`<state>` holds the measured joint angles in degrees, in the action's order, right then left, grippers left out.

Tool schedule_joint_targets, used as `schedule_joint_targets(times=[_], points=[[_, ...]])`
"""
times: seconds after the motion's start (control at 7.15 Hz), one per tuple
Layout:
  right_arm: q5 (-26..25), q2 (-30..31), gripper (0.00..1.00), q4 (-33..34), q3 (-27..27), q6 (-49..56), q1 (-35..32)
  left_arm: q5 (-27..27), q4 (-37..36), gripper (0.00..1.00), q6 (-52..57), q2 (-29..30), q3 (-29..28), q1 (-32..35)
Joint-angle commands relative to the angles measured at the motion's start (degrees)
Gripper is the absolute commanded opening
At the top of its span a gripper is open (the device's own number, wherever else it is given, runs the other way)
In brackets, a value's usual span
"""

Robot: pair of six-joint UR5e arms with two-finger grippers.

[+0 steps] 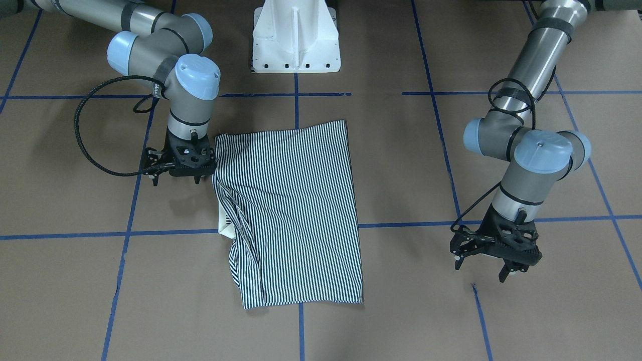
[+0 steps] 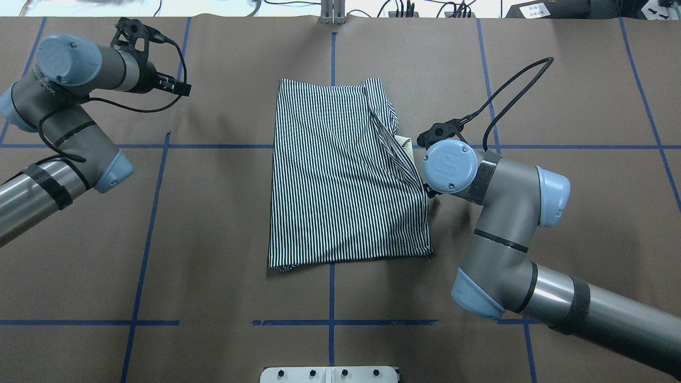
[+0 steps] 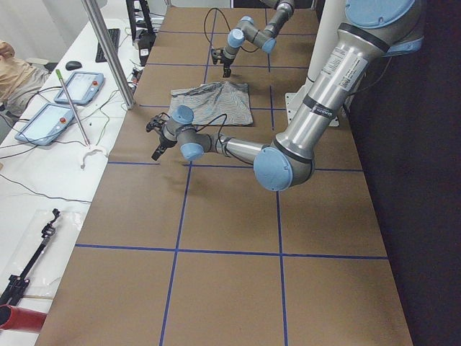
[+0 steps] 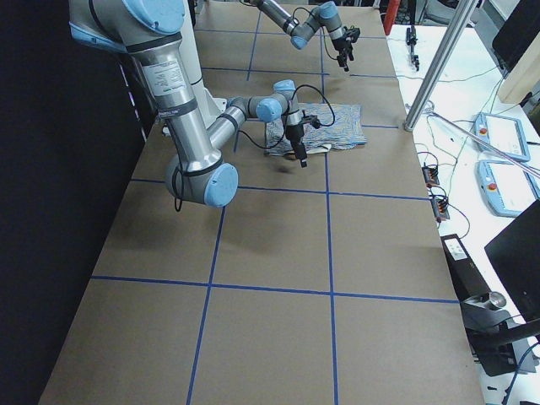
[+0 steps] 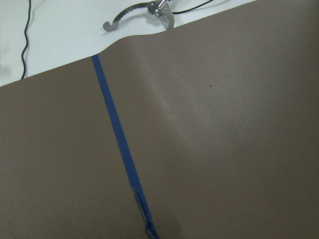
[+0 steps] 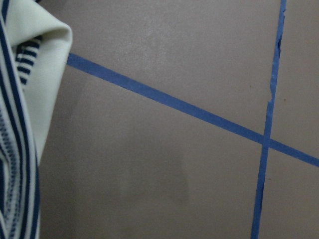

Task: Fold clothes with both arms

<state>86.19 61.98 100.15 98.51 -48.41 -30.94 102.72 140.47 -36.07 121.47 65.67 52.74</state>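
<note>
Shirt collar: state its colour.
The collar is plain cream, beside the navy-and-white striped shirt; best in the right wrist-mounted view.

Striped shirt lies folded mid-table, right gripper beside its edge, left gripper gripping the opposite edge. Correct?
No: the left gripper hangs over the table, clear of the shirt; the front-facing view shows it. The right gripper is beside its edge.

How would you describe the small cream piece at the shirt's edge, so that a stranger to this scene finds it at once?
On the brown table with blue tape lines lies a folded navy-and-white striped shirt. Along its rumpled side, nearest the right gripper, a cream collar corner pokes out by a tape line. It is the only plain, unstriped cloth.
</note>
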Motion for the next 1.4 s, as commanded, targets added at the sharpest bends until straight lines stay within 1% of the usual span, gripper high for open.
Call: schedule_joint_targets(times=[0.0,0.14,0.28,0.42,0.56,0.98,1.26], points=[[2.5,-5.0,1.00,-0.1,-0.9,-2.0,-1.1,0.0,0.0,1.00,0.0,0.0,0.1,0.0],[3.1,-11.6,1.00,-0.1,-6.6,-5.7,-1.2,0.0,0.0,1.00,-0.1,0.0,0.1,0.0],[3.1,-17.3,1.00,-0.7,-14.0,-7.7,-1.2,0.1,0.1,1.00,-0.1,0.0,0.2,0.0],[3.1,-19.9,1.00,-3.5,-18.7,-8.0,-1.5,1.2,0.1,1.00,-0.6,0.0,0.3,0.0],[3.0,-21.3,1.00,-5.7,-21.9,-7.8,-1.6,1.5,0.1,1.00,-0.9,0.0,0.4,0.1],[2.8,-21.2,1.00,-5.8,-25.6,-2.2,-3.3,2.0,0.0,1.00,-2.0,0.0,1.3,0.0],[2.8,-20.4,1.00,-5.5,-25.8,0.8,-4.9,2.5,0.0,1.00,-2.0,0.0,1.3,0.0]])
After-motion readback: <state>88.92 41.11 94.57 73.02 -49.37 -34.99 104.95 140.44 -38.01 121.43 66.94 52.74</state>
